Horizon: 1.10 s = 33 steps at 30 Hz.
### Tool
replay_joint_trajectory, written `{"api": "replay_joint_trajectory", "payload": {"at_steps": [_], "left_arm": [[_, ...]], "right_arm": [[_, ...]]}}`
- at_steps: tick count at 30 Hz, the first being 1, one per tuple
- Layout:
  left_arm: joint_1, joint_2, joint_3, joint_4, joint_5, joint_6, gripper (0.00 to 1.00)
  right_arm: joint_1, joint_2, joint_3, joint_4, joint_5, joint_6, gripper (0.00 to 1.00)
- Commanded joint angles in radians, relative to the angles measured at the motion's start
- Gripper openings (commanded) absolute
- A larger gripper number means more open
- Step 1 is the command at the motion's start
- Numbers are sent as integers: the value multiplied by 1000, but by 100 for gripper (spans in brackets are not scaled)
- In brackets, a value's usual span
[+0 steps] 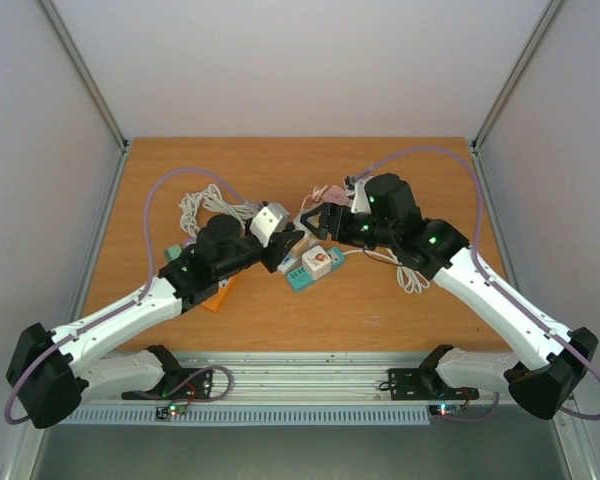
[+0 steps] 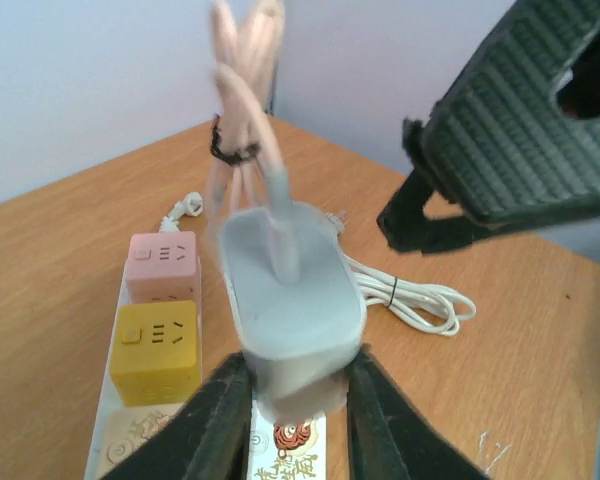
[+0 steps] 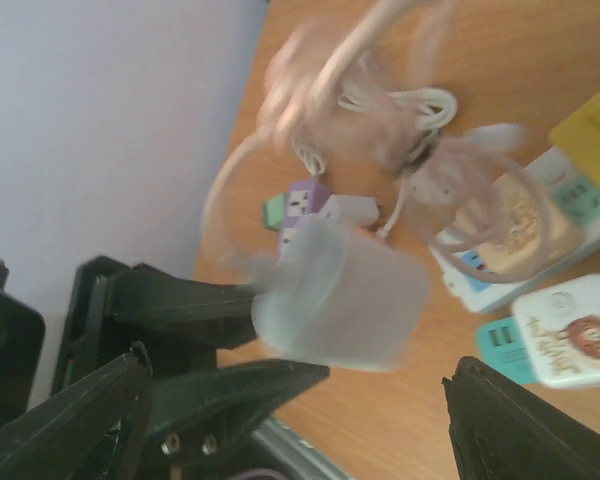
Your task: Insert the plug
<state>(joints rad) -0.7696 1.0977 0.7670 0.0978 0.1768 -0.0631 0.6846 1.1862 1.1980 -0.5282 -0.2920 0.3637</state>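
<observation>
Step in hand, by my read: carry-and-align. My left gripper (image 2: 298, 372) is clamped on the grey plug (image 2: 292, 300), one finger each side of its body. The plug hangs high above the power strip (image 2: 130, 440) and the yellow cube (image 2: 157, 350), w/ the pink cube (image 2: 162, 264) behind that. Its pink cable (image 2: 245, 90) loops up out of the top. Prongs are hidden under the body, so I can't tell how they sit vs. the slots. Next move prob. calls for taking the plug in the air with my right gripper (image 1: 320, 222). That one is spread wide, holding nothing, facing the plug from the opp. side. Pose: left arm stretches fwd and rightward across the table (image 1: 280, 160), wrist nearly level; right arm reaches fwd and leftward — the two nearly meet mid-table.
</observation>
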Motion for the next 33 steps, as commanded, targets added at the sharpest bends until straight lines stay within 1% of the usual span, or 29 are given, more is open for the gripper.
{"api": "replay_joint_trajectory", "payload": {"at_steps": [1,6,8,9,12,15,17,21,23,26,30,31,33], "left_arm": [[-4,17,51,-11,35,143,17],[-4,18,69,-74,70,214,17],[-4,21,74,-85,69,234,17],[-5,25,77,-89,56,237,17],[-4,31,75,-127,2,208,20],[-4,27,39,-91,-14,151,27],[-4,27,28,-69,-28,124,33],[-4,32,29,-61,-71,59,42],[-4,37,28,-54,-79,24,48],[-4,42,16,-44,-92,-21,50],[-2,33,-2,-38,-72,-53,50],[-2,29,-7,-38,-70,-60,50],[-2,18,-18,-36,-71,-68,51]], "right_arm": [[5,0,75,-221,32,-332,81],[5,73,197,-337,-4,-468,78],[5,104,223,-378,24,-487,77],[5,113,227,-393,66,-485,77],[5,125,205,-417,198,-431,75],[-5,111,140,-408,335,-318,76],[-42,100,89,-383,362,-259,75],[-107,121,30,-347,413,-217,74],[-124,175,31,-331,442,-215,74],[-150,282,34,-271,452,-239,70],[-204,434,70,-184,394,-308,60],[-216,475,90,-171,362,-337,59],[-234,556,139,-175,320,-389,53]]}}
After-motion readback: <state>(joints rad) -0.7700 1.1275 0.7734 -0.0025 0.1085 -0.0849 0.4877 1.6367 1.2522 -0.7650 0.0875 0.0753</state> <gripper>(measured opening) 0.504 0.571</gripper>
